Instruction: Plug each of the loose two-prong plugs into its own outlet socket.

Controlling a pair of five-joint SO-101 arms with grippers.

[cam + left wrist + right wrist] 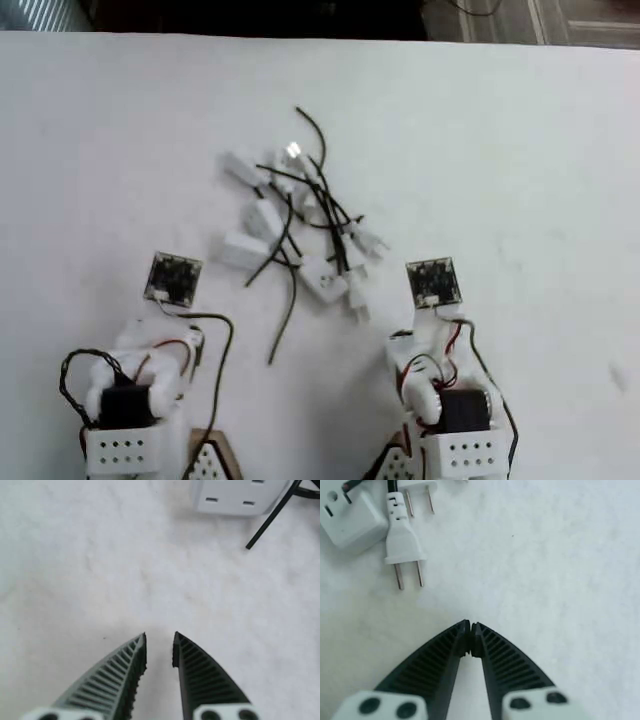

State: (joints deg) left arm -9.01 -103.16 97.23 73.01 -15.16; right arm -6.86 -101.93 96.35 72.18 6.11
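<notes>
A heap of white two-prong plugs and outlet sockets on black cords [300, 225] lies in the middle of the white table. Both arms sit at the near edge, short of the heap. My left gripper [160, 650] hovers over bare table, its fingers a small gap apart and holding nothing. Ahead of it lies a white outlet socket [235, 497] with its slots showing, which is the block [243, 250] at the heap's left. My right gripper [470, 630] is shut and empty. Just beyond it lies a white plug [404, 540], prongs toward the gripper, beside another socket [350, 517].
A second plug [417, 490] lies farther out in the right wrist view. A loose black cord [285, 320] trails from the heap toward the near edge between the arms. The table [520, 150] is bare white to either side of the heap.
</notes>
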